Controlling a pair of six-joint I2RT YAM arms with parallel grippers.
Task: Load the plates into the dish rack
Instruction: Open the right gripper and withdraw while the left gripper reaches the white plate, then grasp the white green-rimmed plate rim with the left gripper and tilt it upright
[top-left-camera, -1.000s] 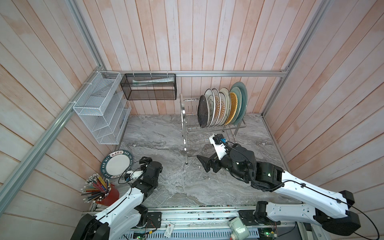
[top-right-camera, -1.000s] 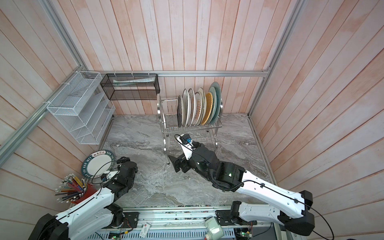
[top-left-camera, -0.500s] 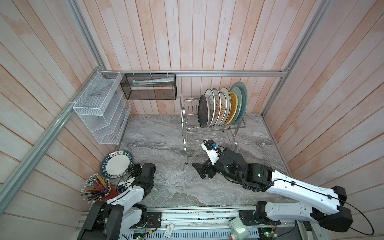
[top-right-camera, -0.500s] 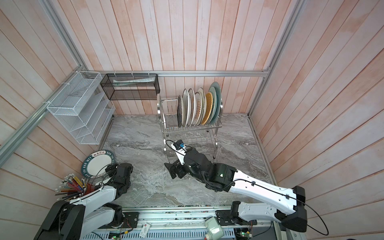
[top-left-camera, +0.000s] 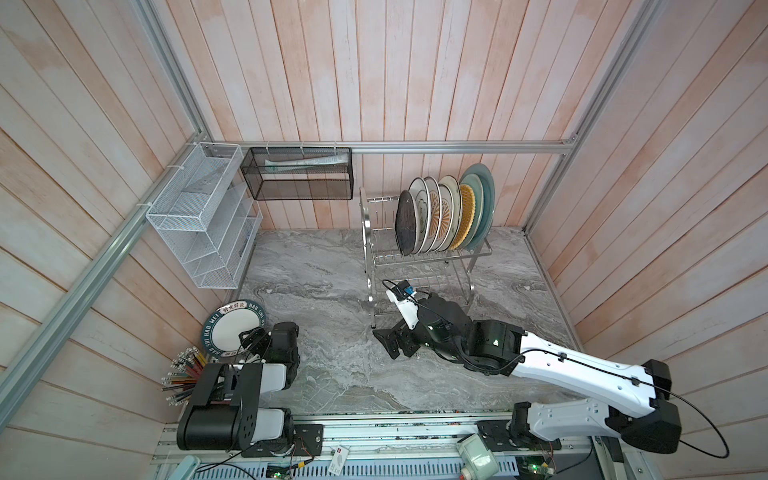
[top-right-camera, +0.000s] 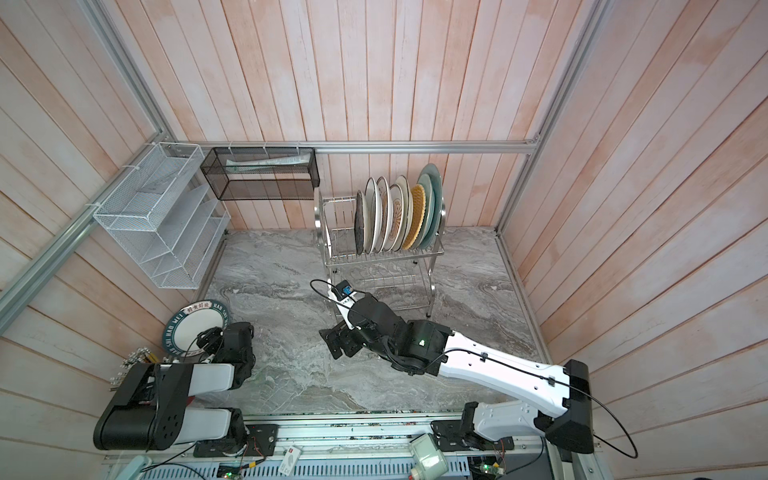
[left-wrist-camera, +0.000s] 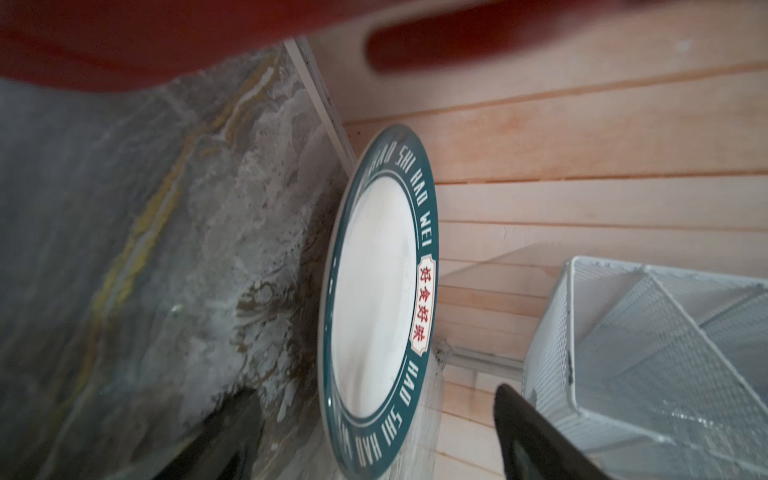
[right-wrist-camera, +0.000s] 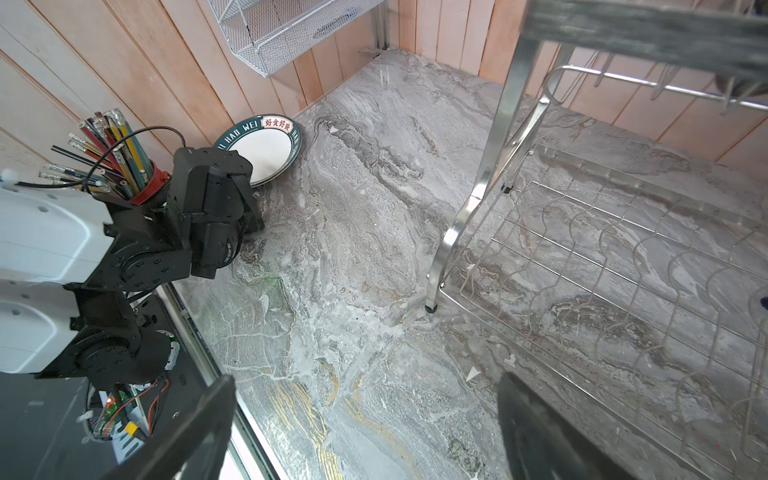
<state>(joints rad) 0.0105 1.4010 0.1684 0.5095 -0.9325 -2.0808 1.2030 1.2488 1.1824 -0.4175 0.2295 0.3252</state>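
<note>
A white plate with a dark green lettered rim (top-left-camera: 232, 328) (right-wrist-camera: 266, 149) leans against the left wall, its lower edge on the marble floor. My left gripper (top-left-camera: 250, 340) (left-wrist-camera: 374, 399) is open with one finger on each side of that plate's (left-wrist-camera: 374, 291) rim; neither finger visibly touches it. Several plates (top-left-camera: 444, 216) (top-right-camera: 395, 216) stand on edge in the top tier of the steel dish rack (top-left-camera: 365, 232) (top-right-camera: 322, 232). My right gripper (top-left-camera: 392, 345) (right-wrist-camera: 365, 382) hangs open and empty over the floor, in front of the rack's left leg (right-wrist-camera: 490, 166).
A red cup of pencils (top-left-camera: 185, 368) (right-wrist-camera: 137, 166) stands right beside the left gripper. A white mesh organiser (top-left-camera: 203, 224) hangs on the left wall and a black mesh basket (top-left-camera: 297, 174) on the back wall. The rack's lower tier (right-wrist-camera: 623, 270) holds nothing.
The left arm folded back and swung its gripper left to the leaning plate's rim, jaws narrowing a little. The right gripper drew away from the rack, forward and lower, staying open.
</note>
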